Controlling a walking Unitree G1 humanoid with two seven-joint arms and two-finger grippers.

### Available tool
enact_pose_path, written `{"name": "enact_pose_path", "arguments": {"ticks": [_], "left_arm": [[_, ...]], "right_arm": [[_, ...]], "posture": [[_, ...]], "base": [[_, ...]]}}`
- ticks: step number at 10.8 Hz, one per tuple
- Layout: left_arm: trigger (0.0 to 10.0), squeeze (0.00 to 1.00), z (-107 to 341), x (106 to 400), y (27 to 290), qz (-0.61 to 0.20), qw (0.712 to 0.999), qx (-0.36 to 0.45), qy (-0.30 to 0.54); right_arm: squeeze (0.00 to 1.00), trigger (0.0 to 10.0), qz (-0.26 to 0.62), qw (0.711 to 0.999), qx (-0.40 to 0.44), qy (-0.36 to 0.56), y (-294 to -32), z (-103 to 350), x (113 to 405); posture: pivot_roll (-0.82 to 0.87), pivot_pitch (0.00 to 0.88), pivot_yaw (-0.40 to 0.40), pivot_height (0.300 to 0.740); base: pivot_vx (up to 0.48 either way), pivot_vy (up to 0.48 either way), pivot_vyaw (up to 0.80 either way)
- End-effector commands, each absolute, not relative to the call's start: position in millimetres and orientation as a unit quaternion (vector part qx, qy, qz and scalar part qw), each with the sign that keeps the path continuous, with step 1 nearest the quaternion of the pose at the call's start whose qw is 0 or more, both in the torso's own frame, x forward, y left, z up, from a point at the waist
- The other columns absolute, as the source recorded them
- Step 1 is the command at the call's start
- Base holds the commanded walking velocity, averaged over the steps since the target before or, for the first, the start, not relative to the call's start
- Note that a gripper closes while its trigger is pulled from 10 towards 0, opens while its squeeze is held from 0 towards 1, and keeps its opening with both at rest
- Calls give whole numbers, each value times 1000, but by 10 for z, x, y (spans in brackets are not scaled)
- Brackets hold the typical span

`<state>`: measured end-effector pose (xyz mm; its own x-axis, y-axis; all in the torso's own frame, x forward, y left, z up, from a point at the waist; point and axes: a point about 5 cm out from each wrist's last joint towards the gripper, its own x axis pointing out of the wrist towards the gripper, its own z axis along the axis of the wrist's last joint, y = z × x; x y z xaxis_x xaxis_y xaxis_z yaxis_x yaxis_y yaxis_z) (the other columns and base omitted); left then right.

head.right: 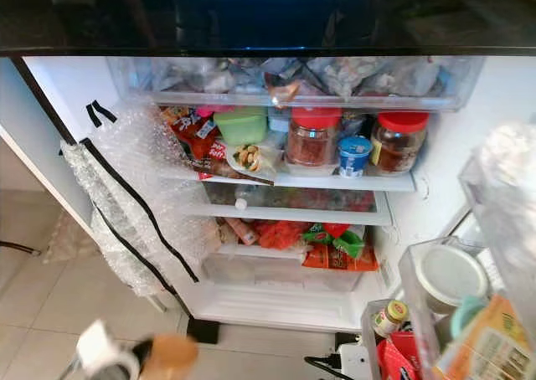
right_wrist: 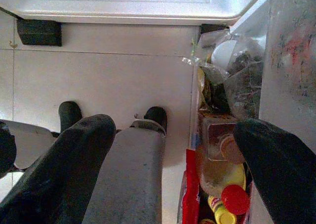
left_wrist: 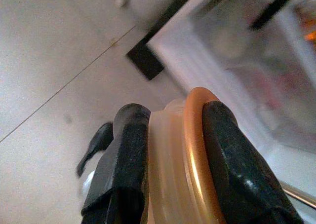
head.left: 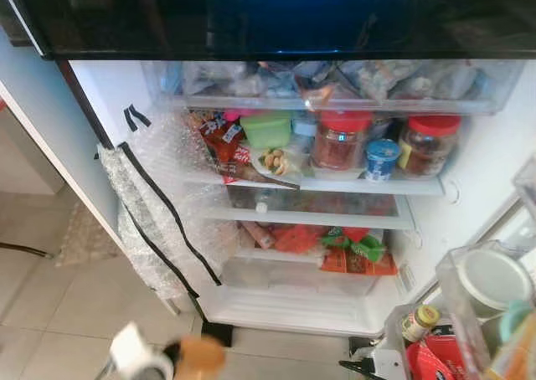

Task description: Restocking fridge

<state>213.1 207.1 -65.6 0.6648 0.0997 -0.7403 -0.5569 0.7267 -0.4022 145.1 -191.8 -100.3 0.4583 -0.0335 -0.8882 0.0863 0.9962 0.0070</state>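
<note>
The fridge [head.left: 318,183] stands open in front of me, its shelves crowded with jars, packets and tubs. Low in the left eye view, my left gripper [head.left: 180,356] holds a pale jar with an orange-gold lid [head.left: 203,355] over the tiled floor before the fridge's base. In the left wrist view both black fingers [left_wrist: 128,150] are shut on the jar [left_wrist: 168,184], one on its body and one on the lid rim. My right gripper [right_wrist: 170,169] is open, nothing between its fingers, above the floor beside the door bin [right_wrist: 222,184].
Bubble wrap with black tape [head.left: 159,204] hangs along the fridge's left wall. The open door on the right carries bins [head.left: 469,313] with a white lid, small bottles and red packets. A clear drawer [head.left: 293,275] sits at the bottom. Tiled floor [head.left: 59,313] lies to the left.
</note>
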Motion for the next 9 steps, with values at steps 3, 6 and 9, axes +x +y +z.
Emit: {"name": "enact_pose_path", "arguments": {"ticks": [3, 6, 9], "left_arm": [[10000, 0, -459, 2407, 2023, 121, 894, -311, 300], [10000, 0, -254, 2615, 1953, 42, 919, -318, 229], [10000, 0, -41, 2711, 1905, -6, 928, -342, 146]], "right_arm": [[0, 10000, -37, 852, 16, 521, -1982, -997, 1441], [0, 10000, -32, 853, 12, 521, -1986, -996, 1441], [0, 10000, -28, 853, 7, 521, -2006, -990, 1447]], "posture": [[-53, 24, 25, 740], [-58, 16, 24, 740], [-46, 26, 11, 740]], "base": [[0, 0, 0], [0, 0, 0], [0, 0, 0]]}}
